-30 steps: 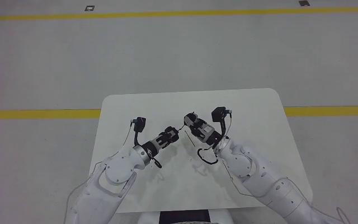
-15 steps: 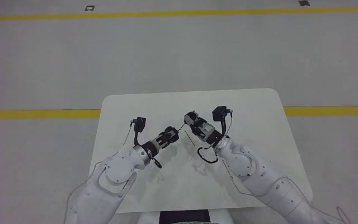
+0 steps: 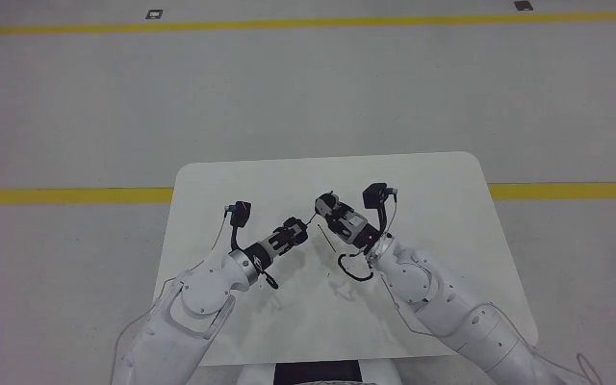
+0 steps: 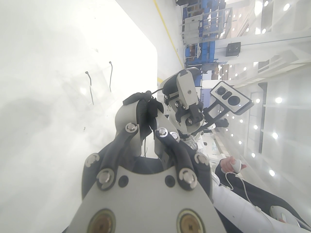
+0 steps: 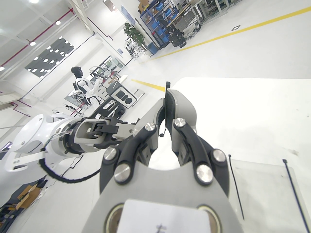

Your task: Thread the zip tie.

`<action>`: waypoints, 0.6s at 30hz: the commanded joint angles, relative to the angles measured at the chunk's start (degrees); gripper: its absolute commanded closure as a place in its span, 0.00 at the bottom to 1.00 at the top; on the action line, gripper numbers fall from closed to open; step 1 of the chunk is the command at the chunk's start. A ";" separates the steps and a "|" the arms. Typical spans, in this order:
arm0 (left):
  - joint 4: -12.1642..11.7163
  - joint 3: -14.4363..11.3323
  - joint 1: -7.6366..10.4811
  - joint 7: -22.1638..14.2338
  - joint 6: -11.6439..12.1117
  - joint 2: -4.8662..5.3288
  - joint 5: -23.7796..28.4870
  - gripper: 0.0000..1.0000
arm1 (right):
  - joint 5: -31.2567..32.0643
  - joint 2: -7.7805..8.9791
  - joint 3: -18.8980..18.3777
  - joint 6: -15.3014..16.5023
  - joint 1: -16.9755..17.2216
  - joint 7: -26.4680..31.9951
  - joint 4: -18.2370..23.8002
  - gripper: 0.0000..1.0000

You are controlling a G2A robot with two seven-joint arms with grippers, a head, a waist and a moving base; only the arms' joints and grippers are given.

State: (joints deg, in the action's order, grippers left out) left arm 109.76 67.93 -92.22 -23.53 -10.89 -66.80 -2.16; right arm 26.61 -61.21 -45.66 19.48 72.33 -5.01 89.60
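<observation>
A thin black zip tie (image 3: 310,224) spans the small gap between my two grippers above the middle of the white table (image 3: 433,183). My left gripper (image 4: 147,103) is shut on one end of the zip tie (image 4: 155,90), which pokes out past the black pads. My right gripper (image 5: 167,98) is shut on the other end, with the tie's head (image 5: 167,84) sticking up above the fingertips and the strap hanging down between the fingers. In the top view the left gripper (image 3: 295,231) and the right gripper (image 3: 325,206) face each other, nearly touching.
Two spare zip ties (image 5: 235,185) (image 5: 294,190) lie flat on a clear sheet (image 5: 264,178) on the table below the grippers; the same spare ties (image 4: 90,87) (image 4: 111,76) show in the left wrist view. The table's rounded edge (image 4: 155,49) is close beyond them.
The right gripper has edged slightly toward the left one. The left arm has kept still.
</observation>
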 commanded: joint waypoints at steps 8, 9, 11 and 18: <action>0.00 0.00 0.00 0.00 0.00 0.00 0.00 1.00 | 0.29 -0.16 0.03 0.00 0.28 0.01 -0.24 1.00; 0.00 0.00 0.00 0.00 0.00 0.00 0.00 1.00 | 0.33 -0.19 0.07 0.00 0.30 0.03 -0.27 1.00; -0.17 -0.17 0.05 0.38 0.22 -0.03 0.03 1.00 | 0.31 -0.27 0.16 0.00 0.32 0.07 -0.33 1.00; -0.61 -0.62 0.31 1.09 0.50 0.07 0.03 1.00 | 0.41 -0.35 -0.33 0.00 0.39 -0.05 -0.09 1.00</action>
State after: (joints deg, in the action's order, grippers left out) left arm 109.16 67.28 -91.90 -22.55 -10.34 -66.77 -2.11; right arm 26.96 -61.59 -45.80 19.48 72.66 -5.02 89.43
